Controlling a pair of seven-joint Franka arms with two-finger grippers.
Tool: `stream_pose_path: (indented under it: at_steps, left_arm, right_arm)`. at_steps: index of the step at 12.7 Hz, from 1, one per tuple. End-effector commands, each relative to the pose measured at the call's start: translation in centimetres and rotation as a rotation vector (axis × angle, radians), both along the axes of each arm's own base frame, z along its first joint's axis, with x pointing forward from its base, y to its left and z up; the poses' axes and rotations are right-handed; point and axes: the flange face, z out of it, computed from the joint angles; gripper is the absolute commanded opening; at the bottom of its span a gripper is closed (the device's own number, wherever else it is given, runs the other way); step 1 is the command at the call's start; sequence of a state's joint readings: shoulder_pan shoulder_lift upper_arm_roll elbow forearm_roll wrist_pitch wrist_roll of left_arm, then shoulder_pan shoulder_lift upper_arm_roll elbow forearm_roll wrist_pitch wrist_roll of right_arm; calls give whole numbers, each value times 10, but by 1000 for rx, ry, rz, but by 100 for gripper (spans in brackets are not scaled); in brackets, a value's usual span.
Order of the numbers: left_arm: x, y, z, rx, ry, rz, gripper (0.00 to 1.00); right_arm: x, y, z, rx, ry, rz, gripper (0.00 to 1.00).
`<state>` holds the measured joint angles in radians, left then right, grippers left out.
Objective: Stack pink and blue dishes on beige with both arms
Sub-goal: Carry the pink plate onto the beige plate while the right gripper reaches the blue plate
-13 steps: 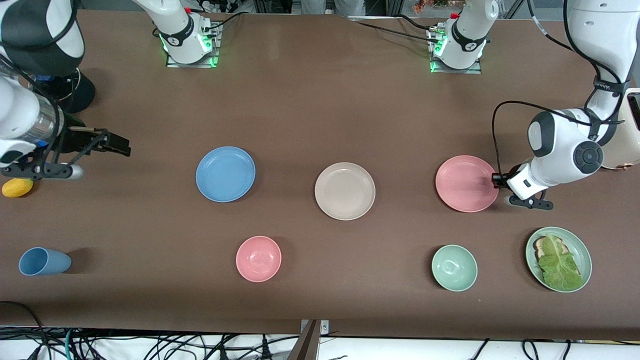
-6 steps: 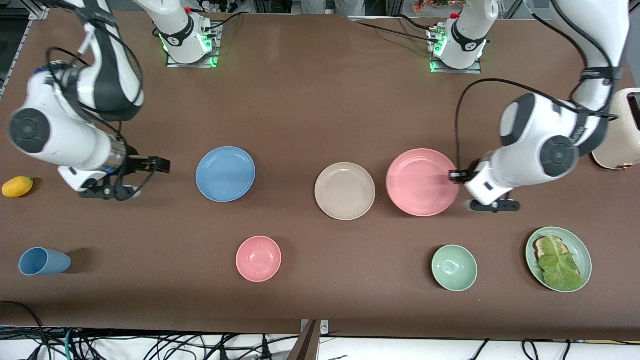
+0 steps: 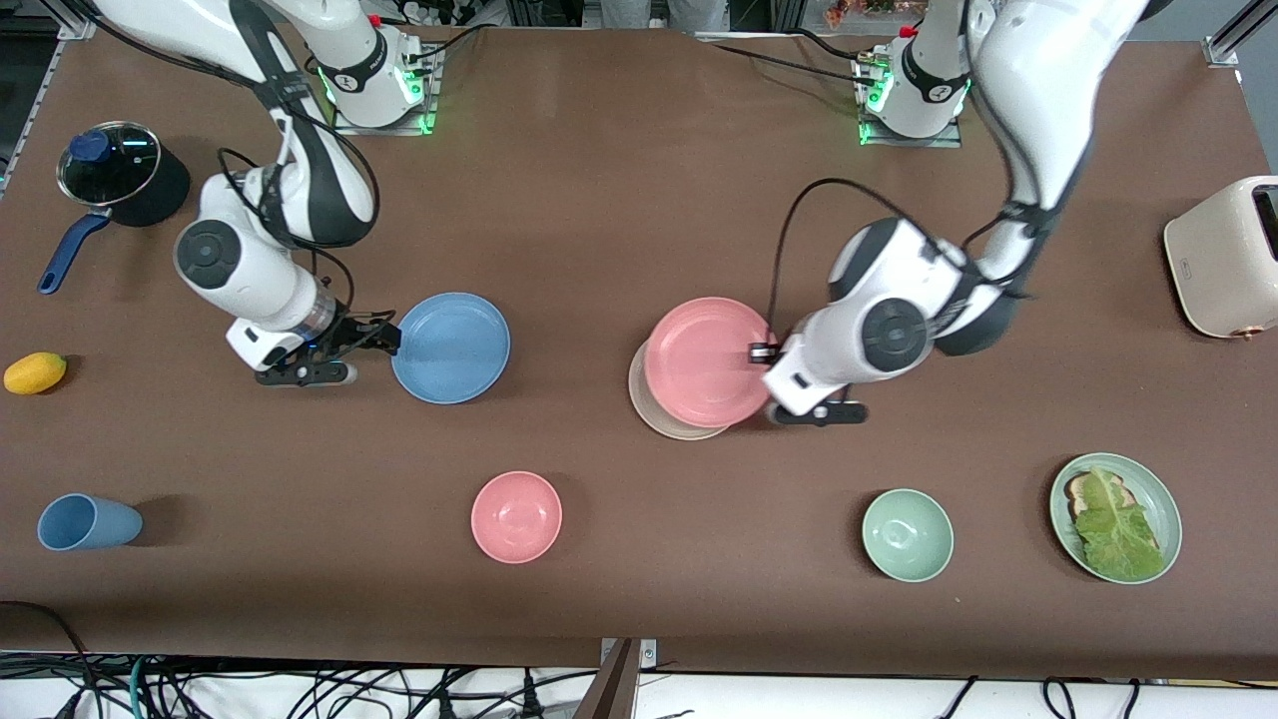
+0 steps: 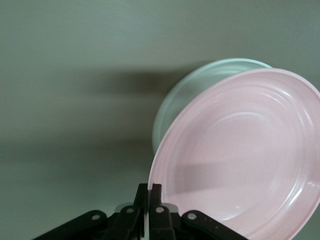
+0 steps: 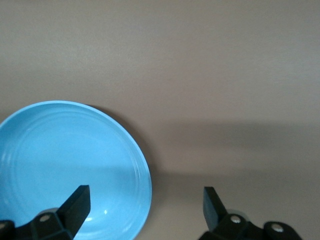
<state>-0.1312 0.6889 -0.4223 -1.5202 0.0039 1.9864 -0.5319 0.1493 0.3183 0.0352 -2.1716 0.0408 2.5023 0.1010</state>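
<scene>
The shallow pale pink matte plate (image 3: pixel 706 361), pinched at its 3 o'clock rim by the left gripper (image 3: pixel 765 353), now hangs over the cream-beige plate (image 3: pixel 659 417), having travelled from the left arm's end. The right gripper (image 3: pixel 384 334), jaws wide, has come to the sky blue plate's (image 3: pixel 450 348) 9 o'clock edge.

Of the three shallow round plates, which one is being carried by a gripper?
The pale pink plate, pinched at its rim by the left gripper over the beige plate.

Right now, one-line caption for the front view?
Left gripper carries pink plate over beige plate; open right gripper reaches blue plate.

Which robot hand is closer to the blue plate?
Right. The right gripper, open, sits right beside the blue plate. The left gripper is shut on the pink plate, over the beige plate.
</scene>
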Motion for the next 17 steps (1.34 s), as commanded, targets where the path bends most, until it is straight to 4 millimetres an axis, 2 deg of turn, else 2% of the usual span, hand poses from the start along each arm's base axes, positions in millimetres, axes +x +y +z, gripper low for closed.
stream_pose_path:
  at_steps: [1,2,3,5,8,10,14,15,17]
  left_arm:
    - [12,-8,-20,12,-3,22,0]
    - [11,-10,-20,14,-5,13,0]
    - [12,-8,-21,23,-13,2,10]
    - [14,-4,-20,70,-48,-29,100]
    - [12,0,-22,124,-68,-68,100]
    - [23,22,-8,127,-77,-32,100]
    - [56,109,33,144,-91,84,100]
    - [61,127,42,146,-98,108,100]
    - [71,164,47,153,-103,158,100]
  right_arm:
    - [-11,4,-23,13,-37,5,99]
    - [-11,4,-30,12,-40,6,99]
    - [-10,4,-39,13,-49,7,96]
    - [-10,4,-54,14,-60,7,89]
    - [-14,4,-65,12,-42,8,67]
    - [-15,5,-67,11,-32,10,46]
    - [-15,11,-63,18,-37,6,6]
    - [-14,11,-62,18,-38,4,0]
    - [-12,13,-56,21,-49,13,0]
